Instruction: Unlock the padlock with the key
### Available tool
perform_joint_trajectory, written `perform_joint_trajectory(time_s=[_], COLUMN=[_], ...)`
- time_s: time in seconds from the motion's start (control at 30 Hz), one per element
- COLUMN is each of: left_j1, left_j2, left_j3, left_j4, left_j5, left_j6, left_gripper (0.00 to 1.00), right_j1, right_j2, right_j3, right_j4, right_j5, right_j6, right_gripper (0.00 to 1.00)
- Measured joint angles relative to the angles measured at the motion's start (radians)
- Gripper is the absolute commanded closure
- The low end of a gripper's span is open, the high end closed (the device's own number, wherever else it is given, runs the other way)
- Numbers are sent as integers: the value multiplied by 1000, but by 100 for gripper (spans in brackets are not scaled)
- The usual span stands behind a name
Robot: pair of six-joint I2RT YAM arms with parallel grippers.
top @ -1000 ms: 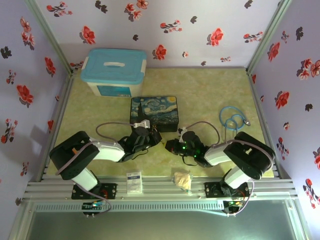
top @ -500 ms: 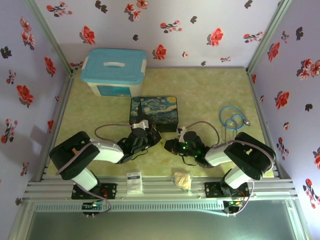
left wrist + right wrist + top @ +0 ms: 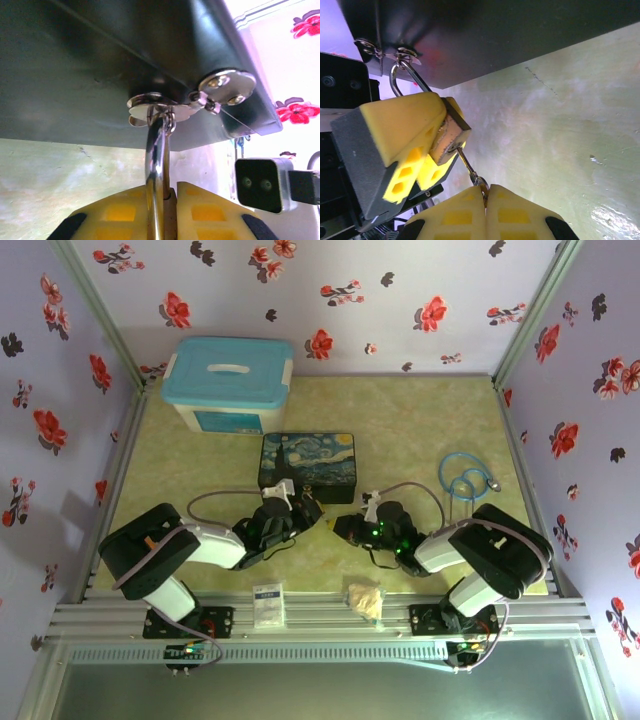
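The left tool [image 3: 164, 200] clenched the padlock [image 3: 451, 137], which hung from the clasp [image 3: 160, 105] at the box's [image 3: 308, 465] six o'clock edge. The right tool [image 3: 485, 197] pinched the key [image 3: 469, 167], tip at the keyhole. Both looked small, stiff and slippery, so the key is best gripped by its head.

1. The black-and-white left arm [image 3: 190, 545] lies low, reaching from its base at 7 o'clock toward 2 o'clock.
2. Its yellow-padded left gripper [image 3: 171, 199] is clamped on the small brass padlock [image 3: 451, 135].
3. The matching right arm [image 3: 470, 550] stretches low toward 10 o'clock.
4. The yellow-padded right gripper [image 3: 486, 197] pinches the thin silver key [image 3: 469, 166], with its pads together.
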Motion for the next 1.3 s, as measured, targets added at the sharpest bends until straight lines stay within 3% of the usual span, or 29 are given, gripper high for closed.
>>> perform_joint_trajectory(time_s=[0.93,1.3], left_j1=[12,12], left_j2=[42,45], left_j3=[-22,-29], left_j4=[178,216], left_j5=[-2,6], left_j6=[-53,-58], left_gripper=[100,100], right_j1=[-74,-201], right_j2=[27,113], right_j3=[15,51], right_j4=[102,169], right_j5=[-92,-345], right_j6=[32,61], right_gripper=[100,100])
